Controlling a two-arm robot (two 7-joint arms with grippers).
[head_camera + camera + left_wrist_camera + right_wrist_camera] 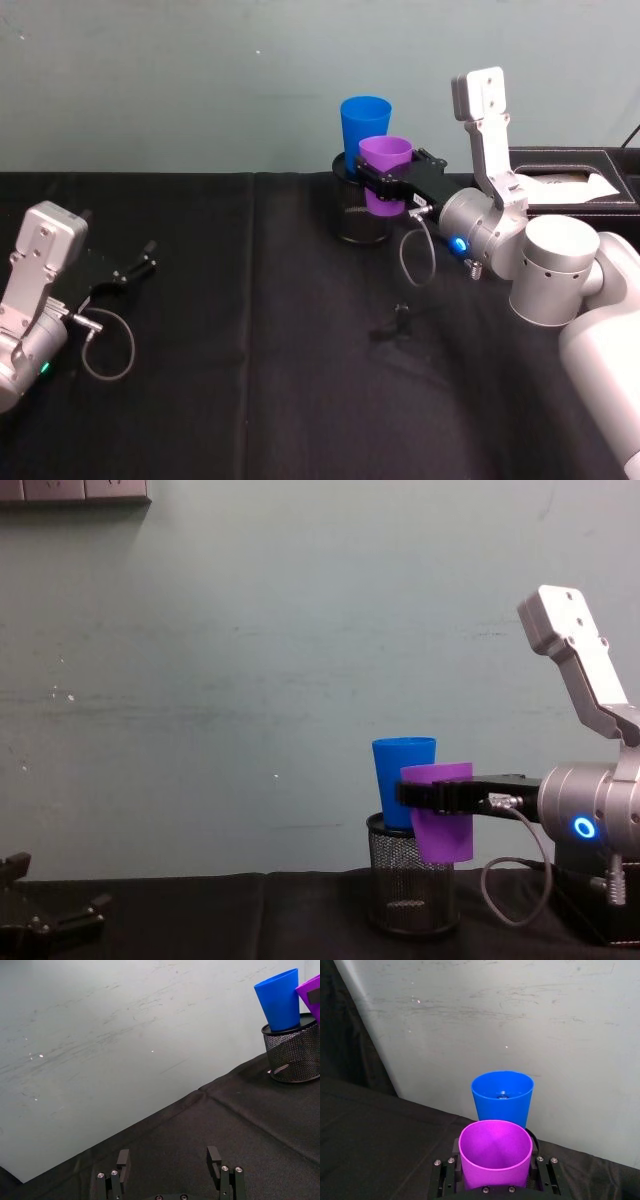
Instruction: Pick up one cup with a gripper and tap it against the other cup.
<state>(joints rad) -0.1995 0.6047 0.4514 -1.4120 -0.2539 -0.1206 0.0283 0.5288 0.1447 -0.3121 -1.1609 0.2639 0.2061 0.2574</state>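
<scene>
The purple cup (386, 155) is held off the table by the right gripper (385, 187), whose two black fingers are clamped against the cup's sides, one on each side, below the rim. The cup is seen slightly tilted in the chest view, with its open mouth upward. It is carried at the far middle of the table (250, 380), just in front of the blue cup (364, 122) and a little to its right. The two cups are seen overlapping in the chest and right wrist views, but whether they actually touch cannot be told.

The blue cup is stood upright on a black wire-mesh pot (360, 225), and it rises well above the pot's rim. The bottom of the purple cup is seen below the pot's rim and hangs over its right side.

The right arm is stretched in from the right, and a blue ring light is lit on it. A black box with white stitching (580, 165) is placed behind that arm, at the far right.

The left gripper (167, 1157) is kept low at the near left of the table, well apart from the cups. Its fingers are spread, and nothing is held between them.
</scene>
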